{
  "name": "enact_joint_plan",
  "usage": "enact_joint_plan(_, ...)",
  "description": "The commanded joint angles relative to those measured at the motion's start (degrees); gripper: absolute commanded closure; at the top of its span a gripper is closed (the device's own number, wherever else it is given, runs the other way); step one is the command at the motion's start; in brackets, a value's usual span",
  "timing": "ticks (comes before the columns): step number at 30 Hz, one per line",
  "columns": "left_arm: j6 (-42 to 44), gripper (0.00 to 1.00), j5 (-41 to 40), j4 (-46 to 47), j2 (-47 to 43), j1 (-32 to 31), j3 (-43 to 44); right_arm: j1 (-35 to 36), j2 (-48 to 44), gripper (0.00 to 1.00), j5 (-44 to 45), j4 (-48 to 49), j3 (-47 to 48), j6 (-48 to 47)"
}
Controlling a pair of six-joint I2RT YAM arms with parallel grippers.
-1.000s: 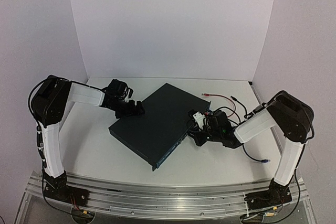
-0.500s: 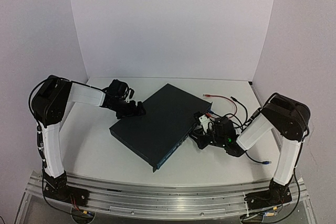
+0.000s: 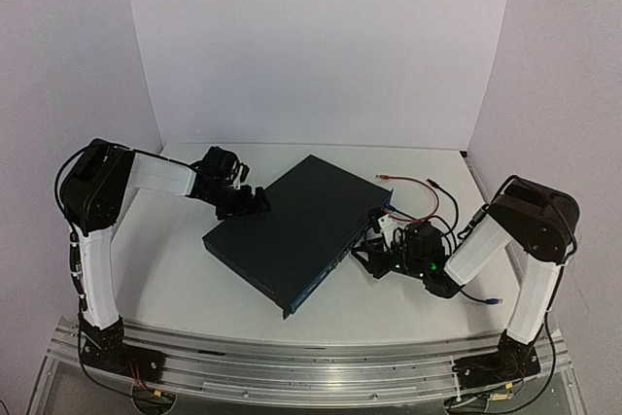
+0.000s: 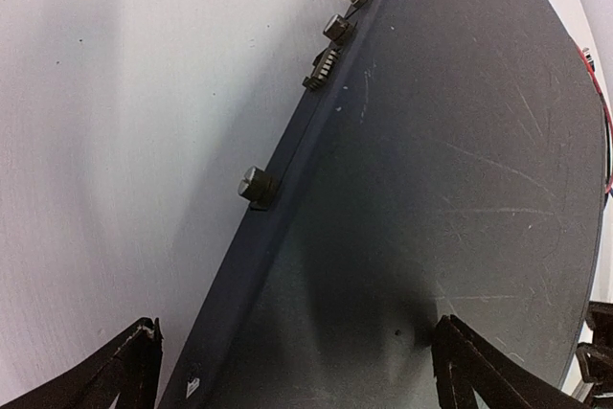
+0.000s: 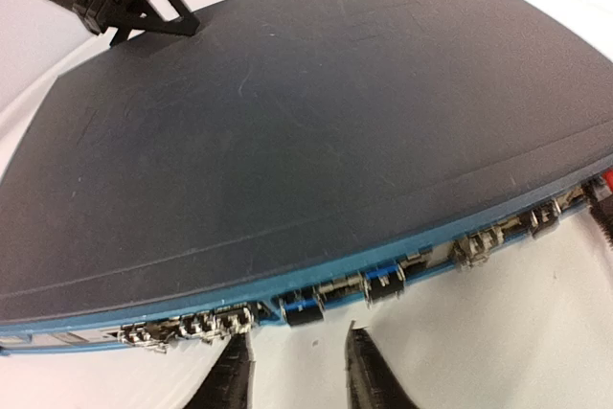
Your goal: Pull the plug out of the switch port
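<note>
1. Locate the large flat dark blue-black metal switch box (image 3: pixel 292 235) mid-tabletop (image 3: pixel 175 269), with its port row (image 5: pixel 402 270) facing near-right.
2. Check the left tool (image 3: pixel 251 203): its fingers are apart astride the far-left edge, likely to brace the box.
3. Check the right tool (image 5: pixel 299 375): its fingers are apart and empty, aimed at the ports.

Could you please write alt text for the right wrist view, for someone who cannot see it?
The switch fills the frame, dark on top, a row of sockets along its blue edge near the bottom. The right gripper, open, sits just short of that edge; the left gripper shows at the far corner.
</note>
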Motion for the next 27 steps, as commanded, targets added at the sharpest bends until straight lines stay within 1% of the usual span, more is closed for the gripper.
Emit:
enact_joint_plan(1, -0.1, 0.02, -1.5, -1.9, 0.6, -0.2, 0.8, -0.1, -6.6, 0.49, 3.2, -1.8, -1.6, 4.5)
enact_joint_plan(2, -0.1, 0.02, -1.4, -1.9, 0.6, -0.2, 0.9, -0.1, -8.0, 0.36, 3.8, -4.0, -1.4, 5.8)
enact_joint_plan(3, -0.1, 0.02, -1.4, -1.7, 0.5, -0.2, 0.9, -0.1, -9.7, 0.27, 5.1, -7.2, -1.0, 7.8)
enact_joint_plan(6, -0.1, 0.02, -1.1, -1.6, 0.4, -0.2, 1.0, -0.1, -13.6, 0.17, 4.8, -17.5, 1.6, 10.8)
enact_joint_plan(9, -0.2, 0.02, -0.8, -1.5, 0.4, -0.2, 1.0, -0.2, -17.0, 0.12, 6.0, -29.8, 5.5, 15.2)
enact_joint_plan(13, 0.0, 0.02, -0.4, -1.3, 0.1, -0.2, 0.7, -0.2, -18.6, 0.11, 7.8, -49.9, 13.3, 18.8)
enact_joint_plan(17, 0.3, 0.02, -0.2, -1.1, 0.1, -0.2, 0.8, -0.2, -18.3, 0.13, 10.9, -72.3, 22.7, 25.5)
enact_joint_plan(19, 0.3, 0.02, 0.2, -0.8, 0.1, -0.2, 0.7, -0.2, -17.7, 0.15, 9.4, -77.2, 24.4, 27.2)
enact_joint_plan(21, 0.3, 0.02, 0.6, -0.5, 0.2, -0.2, 0.8, -0.3, -17.0, 0.15, 7.2, -77.7, 24.9, 29.1)
enact_joint_plan(23, 0.3, 0.02, 0.8, -0.4, 0.4, -0.2, 1.2, -0.2, -15.6, 0.17, 5.9, -77.7, 25.6, 29.9)
enact_joint_plan(27, 0.5, 0.02, 1.2, -0.7, 0.7, -0.2, 1.6, -0.3, -13.7, 0.18, 3.8, -77.8, 26.7, 31.0)
